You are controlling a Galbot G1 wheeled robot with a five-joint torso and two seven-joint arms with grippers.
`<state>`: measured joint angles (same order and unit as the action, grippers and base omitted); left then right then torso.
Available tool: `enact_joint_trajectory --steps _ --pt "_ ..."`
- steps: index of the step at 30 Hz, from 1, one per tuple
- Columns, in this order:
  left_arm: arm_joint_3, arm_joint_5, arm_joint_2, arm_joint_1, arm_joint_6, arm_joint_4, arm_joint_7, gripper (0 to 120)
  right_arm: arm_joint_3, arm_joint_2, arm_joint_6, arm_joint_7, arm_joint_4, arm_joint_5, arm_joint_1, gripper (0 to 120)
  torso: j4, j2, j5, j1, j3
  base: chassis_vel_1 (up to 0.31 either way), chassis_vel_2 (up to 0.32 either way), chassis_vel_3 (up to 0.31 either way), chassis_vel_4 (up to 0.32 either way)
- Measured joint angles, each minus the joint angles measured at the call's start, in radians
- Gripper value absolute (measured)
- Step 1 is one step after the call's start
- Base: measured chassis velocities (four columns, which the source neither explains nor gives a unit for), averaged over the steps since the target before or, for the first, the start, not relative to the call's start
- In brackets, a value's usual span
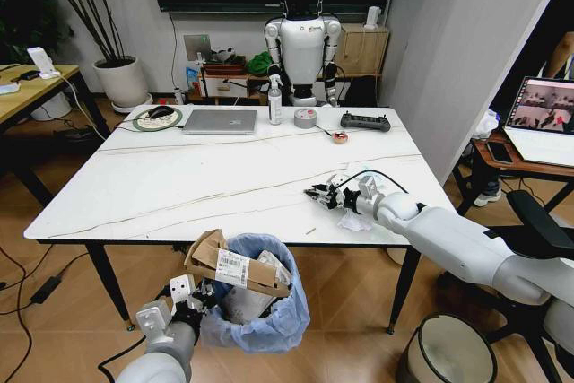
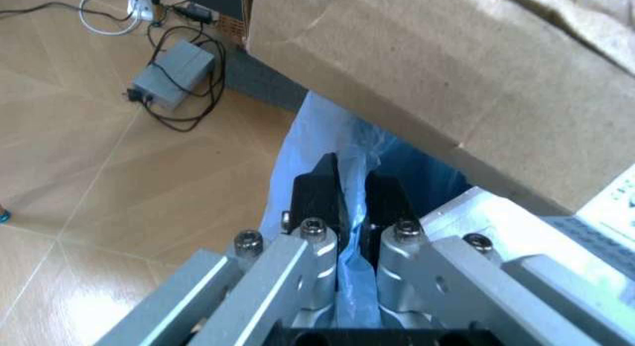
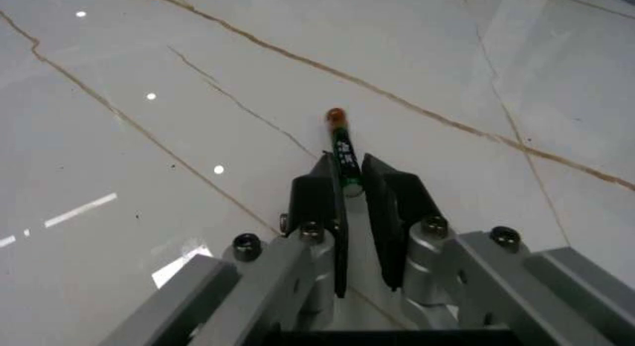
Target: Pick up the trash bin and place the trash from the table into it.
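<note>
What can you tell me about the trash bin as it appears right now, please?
The trash bin is a small round bin lined with a crinkly light-blue plastic bag, upright below the near edge of the table. A torn brown cardboard box with a white label sticks out of its top, along with pale paper. The left gripper is shut on the bag's rim at the bin's left side.

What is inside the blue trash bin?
The trash bin, gripped at its bag by the left gripper, holds a torn cardboard box sticking out and white paper. Anything deeper is covered. The right gripper pinches a small battery over the table.
</note>
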<state>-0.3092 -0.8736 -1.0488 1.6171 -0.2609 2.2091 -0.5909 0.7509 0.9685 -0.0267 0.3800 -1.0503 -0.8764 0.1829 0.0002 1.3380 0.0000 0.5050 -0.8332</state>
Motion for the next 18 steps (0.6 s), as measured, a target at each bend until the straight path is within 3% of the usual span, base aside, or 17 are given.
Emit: enact_joint_trajectory --steps 4,10,18 --pt "0.0 0.0 0.0 -0.001 0.0 -0.001 0.0 0 0.005 -0.002 0.0 0.0 -0.006 -0.001 -0.002 0 -0.0001 0.0 -0.0001 0.0 0.0 0.0 0.0 0.0 0.0" --pt "0.002 -0.001 -0.001 -0.003 0.0 -0.007 0.001 0 0.006 -0.007 0.002 -0.005 -0.036 -0.006 -0.001 0 -0.0002 0.0 0.0 0.0 0.0 0.0 0.0 0.0 0.0" --pt "0.003 -0.001 0.002 -0.006 0.001 -0.009 0.002 0 -0.019 -0.029 -0.012 -0.024 -0.192 -0.085 -0.017 0 0.0001 0.0 -0.0001 0.0 0.0 0.0 0.0 0.0 0.0"
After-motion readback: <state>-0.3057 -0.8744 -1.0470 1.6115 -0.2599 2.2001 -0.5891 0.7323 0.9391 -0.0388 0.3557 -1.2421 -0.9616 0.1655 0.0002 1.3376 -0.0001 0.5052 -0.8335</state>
